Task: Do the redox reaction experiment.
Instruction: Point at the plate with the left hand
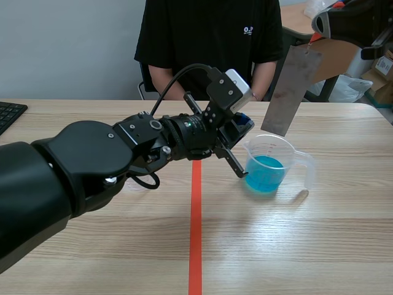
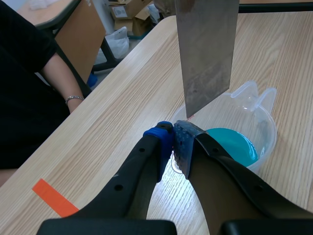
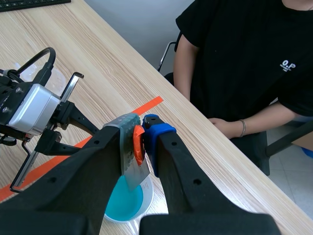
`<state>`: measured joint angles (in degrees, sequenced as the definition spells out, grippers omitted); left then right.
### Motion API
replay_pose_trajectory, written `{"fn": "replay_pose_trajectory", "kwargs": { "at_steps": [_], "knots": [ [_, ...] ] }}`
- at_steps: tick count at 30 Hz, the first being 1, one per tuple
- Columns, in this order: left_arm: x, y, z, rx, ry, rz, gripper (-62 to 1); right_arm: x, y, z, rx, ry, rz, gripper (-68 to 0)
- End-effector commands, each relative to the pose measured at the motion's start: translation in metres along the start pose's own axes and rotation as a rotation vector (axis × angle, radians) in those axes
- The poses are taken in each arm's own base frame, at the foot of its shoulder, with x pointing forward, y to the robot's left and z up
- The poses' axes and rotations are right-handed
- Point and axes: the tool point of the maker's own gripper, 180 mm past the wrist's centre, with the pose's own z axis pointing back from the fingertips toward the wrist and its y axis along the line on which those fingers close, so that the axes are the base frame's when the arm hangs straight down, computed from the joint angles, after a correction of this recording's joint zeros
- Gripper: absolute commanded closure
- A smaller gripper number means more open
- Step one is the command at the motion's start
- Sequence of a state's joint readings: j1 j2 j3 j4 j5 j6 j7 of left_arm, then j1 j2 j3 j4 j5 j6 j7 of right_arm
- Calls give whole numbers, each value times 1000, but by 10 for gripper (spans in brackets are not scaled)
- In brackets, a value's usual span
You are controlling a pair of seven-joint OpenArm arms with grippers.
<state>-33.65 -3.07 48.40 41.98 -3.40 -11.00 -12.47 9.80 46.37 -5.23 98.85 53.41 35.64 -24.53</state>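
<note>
A clear plastic beaker [image 1: 270, 169] of blue liquid stands right of the table's middle. My left gripper [image 1: 244, 127] is shut on nothing, above and left of the beaker's rim; in the left wrist view the rim [image 2: 254, 105] passes behind that gripper's [image 2: 172, 142] closed pads. A grey metal sheet [image 1: 291, 86] hangs upright from my raised right gripper [image 1: 315, 38], its lower edge just above the beaker's mouth and clear of the liquid. In the right wrist view the gripper [image 3: 139, 142] is shut on the sheet's [image 3: 132, 171] orange-marked upper end, with the beaker [image 3: 122, 205] straight below.
A person in a black shirt [image 1: 209, 37] sits across the table, a hand [image 1: 255, 95] resting at its far edge. A keyboard [image 1: 9, 114] lies at the far left. An orange tape line [image 1: 195, 227] runs down the middle. Boxes and bags [image 1: 377, 77] stand beyond the right corner.
</note>
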Motion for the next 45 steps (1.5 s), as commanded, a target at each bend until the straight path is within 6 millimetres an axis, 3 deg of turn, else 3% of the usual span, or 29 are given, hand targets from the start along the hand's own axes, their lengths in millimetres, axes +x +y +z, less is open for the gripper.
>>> {"fn": "replay_pose_trajectory", "kwargs": {
  "at_steps": [1, 9, 15, 21, 30, 36, 45],
  "knots": [
    [14, 3, -3, -2, -42, -10, -44, 17, -7, 4, -18, -38, 30, -15],
    [3, 5, 7, -29, -17, -14, -44, 16, -7, 4, -18, -31, 30, -15],
    [-7, 13, 43, -19, -6, -21, -44, 16, -7, 4, -18, -31, 30, -15],
    [-17, 10, 101, -24, 28, -49, -44, 16, -7, 4, -18, -31, 30, -15],
    [-20, 4, 207, 33, 95, 57, -44, 16, -7, 4, -18, -31, 30, -15],
    [-55, -3, 269, 152, 238, 176, -44, 15, -7, 4, -18, -31, 30, -15],
    [-100, -40, 344, 334, 424, 387, -44, 16, -7, 4, -18, -31, 30, -15]
  ]
}}
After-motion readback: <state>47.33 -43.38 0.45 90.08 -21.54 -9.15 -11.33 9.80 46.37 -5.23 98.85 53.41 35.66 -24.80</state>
